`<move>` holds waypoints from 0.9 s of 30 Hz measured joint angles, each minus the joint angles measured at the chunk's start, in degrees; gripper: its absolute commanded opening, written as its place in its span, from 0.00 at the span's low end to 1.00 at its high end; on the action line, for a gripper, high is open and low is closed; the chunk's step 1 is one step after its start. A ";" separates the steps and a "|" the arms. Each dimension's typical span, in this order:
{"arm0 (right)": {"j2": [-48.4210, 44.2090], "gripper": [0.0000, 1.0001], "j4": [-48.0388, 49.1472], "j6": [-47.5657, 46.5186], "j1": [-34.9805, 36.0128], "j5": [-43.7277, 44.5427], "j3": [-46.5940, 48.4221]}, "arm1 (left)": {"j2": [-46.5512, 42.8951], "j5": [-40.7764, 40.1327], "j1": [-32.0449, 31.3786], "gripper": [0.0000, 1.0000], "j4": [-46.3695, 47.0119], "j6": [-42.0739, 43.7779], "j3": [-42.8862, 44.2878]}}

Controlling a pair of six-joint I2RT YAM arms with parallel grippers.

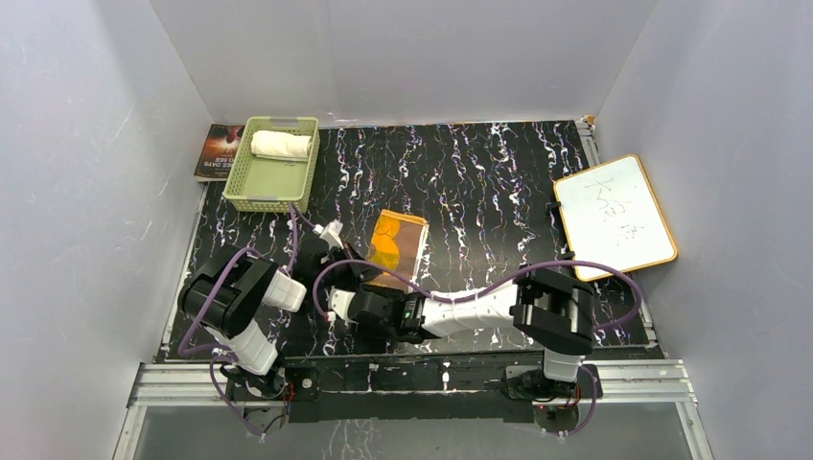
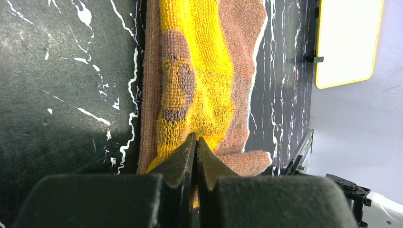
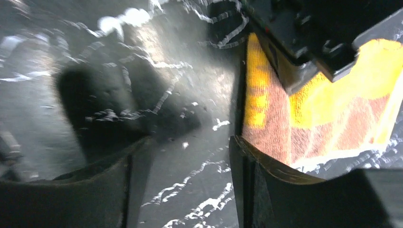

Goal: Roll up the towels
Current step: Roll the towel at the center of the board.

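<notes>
The brown towel with the yellow-orange pattern (image 1: 401, 240) lies flat mid-table, long side running away from the arms. My left gripper (image 1: 369, 276) is at its near end; in the left wrist view the gripper (image 2: 196, 142) is shut on the towel's (image 2: 199, 71) near edge, with yellow cloth showing between the jaws. My right gripper (image 1: 350, 307) is low over the table just left of that end; in the right wrist view it (image 3: 187, 142) is open and empty, with the towel (image 3: 332, 118) beside its right finger. The cream-white towel (image 1: 281, 145) lies rolled in the green basket (image 1: 270, 203).
The green basket stands at the back left, with a dark book (image 1: 219, 150) beside it. A white board with a wooden frame (image 1: 614, 216) lies at the right edge and also shows in the left wrist view (image 2: 349, 38). Grey walls enclose the table.
</notes>
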 measured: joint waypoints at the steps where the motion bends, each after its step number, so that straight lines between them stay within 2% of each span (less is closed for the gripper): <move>1: 1.22 0.57 -0.74 -0.79 0.02 1.86 0.02 | 0.00 0.02 0.00 0.00 0.00 0.00 0.00; 11: 4.35 0.53 -1.44 -5.09 -0.24 12.11 1.33 | 0.15 0.59 0.00 0.00 -0.04 0.39 0.15; 21: 5.44 0.50 -1.01 -5.16 -2.67 13.00 1.90 | 0.15 1.25 0.00 0.00 -0.52 1.07 0.44; 27: 6.58 0.39 -1.05 -5.07 -5.42 12.20 3.10 | 0.15 1.68 0.00 0.00 -1.31 1.90 0.92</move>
